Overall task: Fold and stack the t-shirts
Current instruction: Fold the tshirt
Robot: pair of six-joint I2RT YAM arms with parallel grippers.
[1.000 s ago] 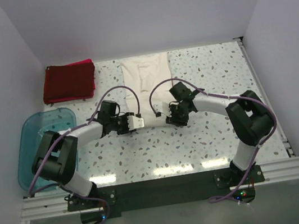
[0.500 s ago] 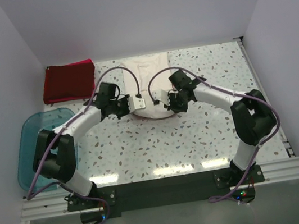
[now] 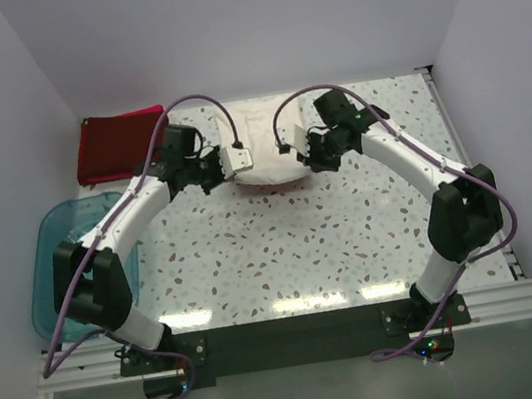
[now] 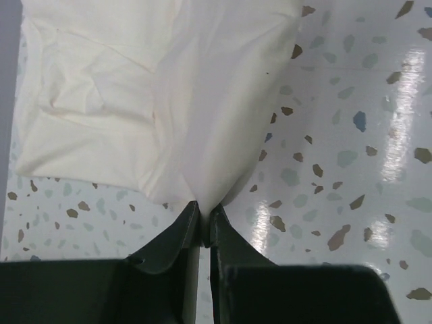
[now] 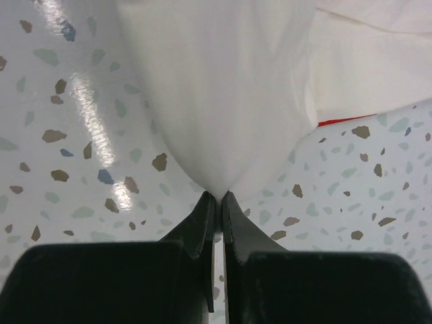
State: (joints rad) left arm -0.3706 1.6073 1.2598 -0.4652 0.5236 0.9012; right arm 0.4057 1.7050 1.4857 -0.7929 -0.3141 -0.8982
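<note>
T-shirt (image 3: 259, 138) in left pincer (image 4: 204, 214), right pincer (image 5: 217, 201)

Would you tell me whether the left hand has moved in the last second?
Yes. The left hand, shut on the cream shirt, has moved farther out, from level with the teal tub to level with the dark red shirt.

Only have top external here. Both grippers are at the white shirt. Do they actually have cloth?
Observer: Left wrist view shows the left gripper shut on a pinch of the shirt.
Operator: And the right?
Observer: Same. The right gripper is shut on a fold, and the cloth fans up from its tips.
Operator: Any print showing?
Observer: Only a red sliver under the shirt's edge, in the right wrist view.
</note>
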